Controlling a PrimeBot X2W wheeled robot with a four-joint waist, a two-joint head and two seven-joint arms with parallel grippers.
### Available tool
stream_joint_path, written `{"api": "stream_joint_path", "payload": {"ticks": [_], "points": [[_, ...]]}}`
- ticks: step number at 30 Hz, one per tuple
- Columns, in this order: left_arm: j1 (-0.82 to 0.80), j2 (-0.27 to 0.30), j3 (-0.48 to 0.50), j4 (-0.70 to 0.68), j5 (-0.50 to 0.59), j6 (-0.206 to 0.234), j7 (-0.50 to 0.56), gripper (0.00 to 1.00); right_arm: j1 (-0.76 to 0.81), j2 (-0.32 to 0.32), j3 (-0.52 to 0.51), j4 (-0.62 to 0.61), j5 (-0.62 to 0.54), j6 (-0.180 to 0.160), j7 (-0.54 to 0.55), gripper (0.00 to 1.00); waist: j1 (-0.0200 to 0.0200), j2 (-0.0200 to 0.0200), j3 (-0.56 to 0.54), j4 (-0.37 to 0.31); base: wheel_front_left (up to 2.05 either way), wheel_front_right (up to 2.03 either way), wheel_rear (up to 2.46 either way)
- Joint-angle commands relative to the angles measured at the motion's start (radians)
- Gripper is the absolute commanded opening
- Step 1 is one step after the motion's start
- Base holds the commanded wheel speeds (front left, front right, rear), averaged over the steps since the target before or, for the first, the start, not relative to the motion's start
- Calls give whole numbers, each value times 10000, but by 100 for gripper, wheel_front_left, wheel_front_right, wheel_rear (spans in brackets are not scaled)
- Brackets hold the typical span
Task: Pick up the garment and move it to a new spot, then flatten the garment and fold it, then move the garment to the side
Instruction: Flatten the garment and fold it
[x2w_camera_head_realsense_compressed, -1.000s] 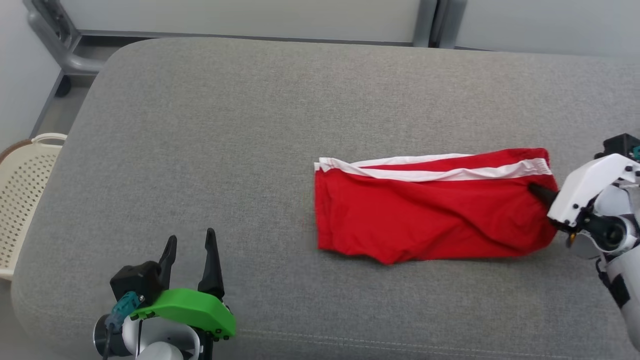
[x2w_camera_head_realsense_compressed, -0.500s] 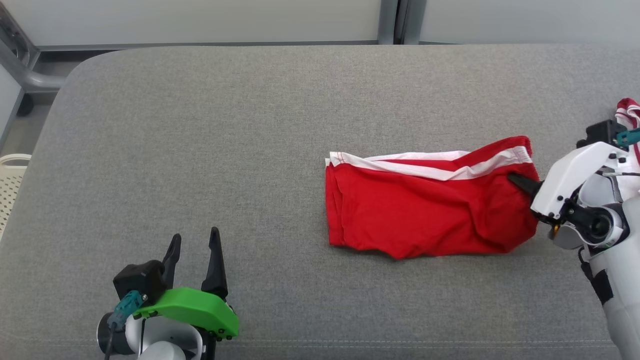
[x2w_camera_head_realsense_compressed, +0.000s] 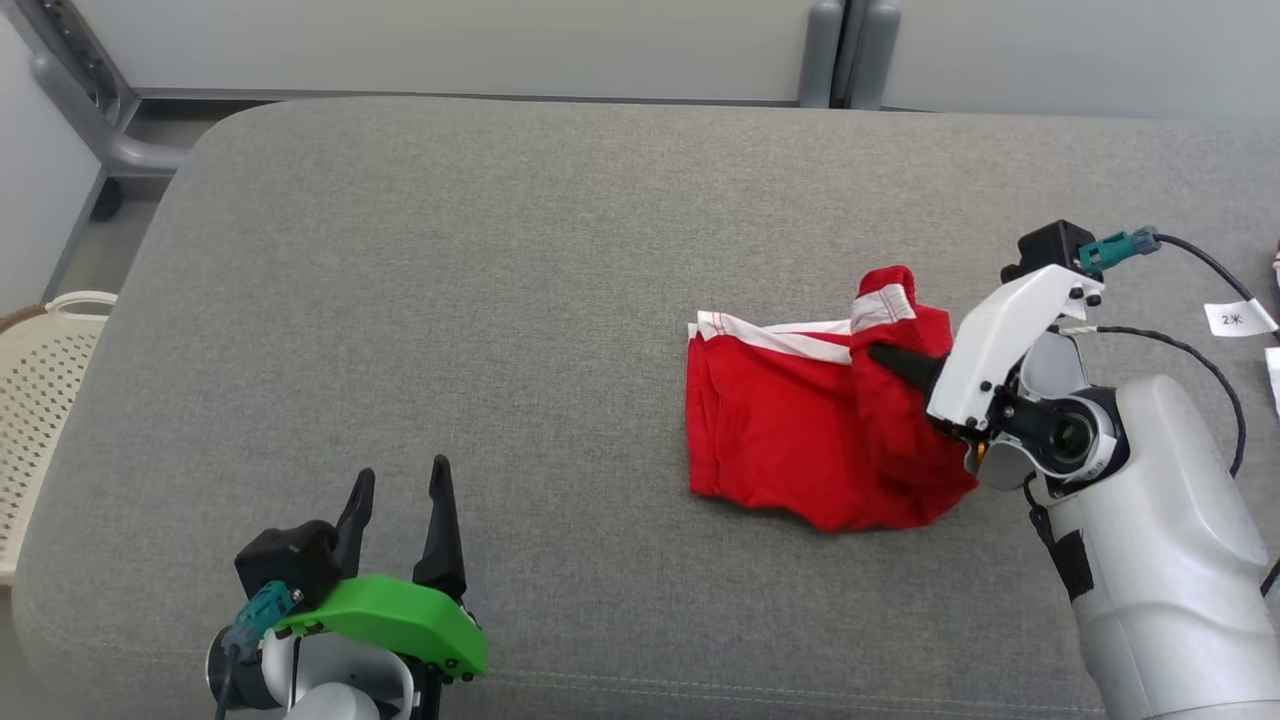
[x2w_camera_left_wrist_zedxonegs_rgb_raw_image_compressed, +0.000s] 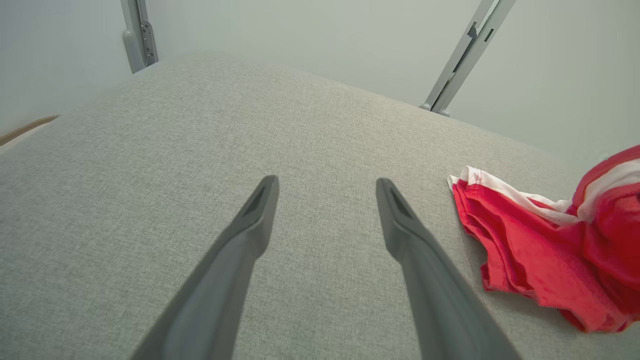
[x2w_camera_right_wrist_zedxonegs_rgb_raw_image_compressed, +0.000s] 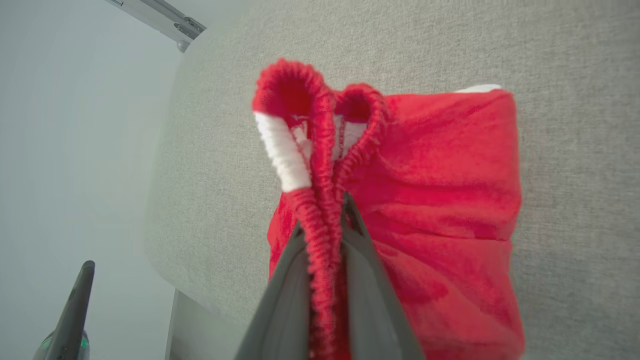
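One red garment (x2w_camera_head_realsense_compressed: 790, 420), three o'clock; two grippers, left gripper (x2w_camera_head_realsense_compressed: 401, 470) and right gripper (x2w_camera_head_realsense_compressed: 885, 358); one basket (x2w_camera_head_realsense_compressed: 50, 380), nine o'clock; one paper tag (x2w_camera_head_realsense_compressed: 1237, 318).

A test-lab room, with grey padded bench (x2w_camera_head_realsense_compressed: 500, 300) and bare panel walls (x2w_camera_head_realsense_compressed: 450, 40).

The left gripper (x2w_camera_head_realsense_compressed: 400, 470) is capped by a bright green cover (x2w_camera_head_realsense_compressed: 390, 622), the right gripper (x2w_camera_head_realsense_compressed: 878, 354) by a white cover (x2w_camera_head_realsense_compressed: 1000, 340) dotted with dark screws (x2w_camera_head_realsense_compressed: 983, 386); a teal connector (x2w_camera_head_realsense_compressed: 1105, 250) and black cable (x2w_camera_head_realsense_compressed: 1198, 257) are fitted there
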Motion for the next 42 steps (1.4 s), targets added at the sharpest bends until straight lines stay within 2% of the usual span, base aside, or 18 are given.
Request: {"api": "stream_joint_path", "payload": {"ticks": [1,9,23,24,25,28,29,30,36,42], "points": [[-2,-45,-18,-3,-24,-53,-50,100,-113,88,-61,8,-283,-1,108,0,0,0,-28,203,0,0,0],[-161,-299,-91,194,-127,-209,-203,100,-498,377,-215,636,-1863,-1,330,0,0,0,36,827,0,0,0],[-528,-867,-309,824,-202,-620,-452,100,-1516,383,834,2738,-2791,-1,-226,0,0,0,140,1618,0,0,0],[-528,-892,-314,857,-206,-635,-464,100,-1581,384,907,2842,-2861,1,-240,6,0,0,135,1641,0,0,0],[-528,-892,-314,857,-206,-635,-464,100,-1581,384,907,2842,-2861,1,-240,6,0,0,135,1641,0,0,0],[-568,-957,-342,955,-203,-683,-506,100,-1718,385,1030,3163,-3042,-1,-324,53,0,0,111,1703,0,0,0],[-573,-967,-346,992,-205,-702,-505,100,-1751,383,1045,3258,-3078,-1,-362,82,0,0,96,1715,0,0,0],[-575,-979,-353,1025,-207,-715,-515,100,-1786,382,1049,3366,-3105,-1,-403,100,0,0,77,1722,0,0,0],[-509,-924,-363,1135,-227,-738,-533,100,-2041,381,1187,3782,-2476,-1,-704,100,0,0,-102,1598,0,0,0],[-234,-669,-311,1029,-217,-581,-455,100,-2519,383,1364,3987,-1461,-1,-1118,100,0,0,-436,1071,0,0,0]]}}
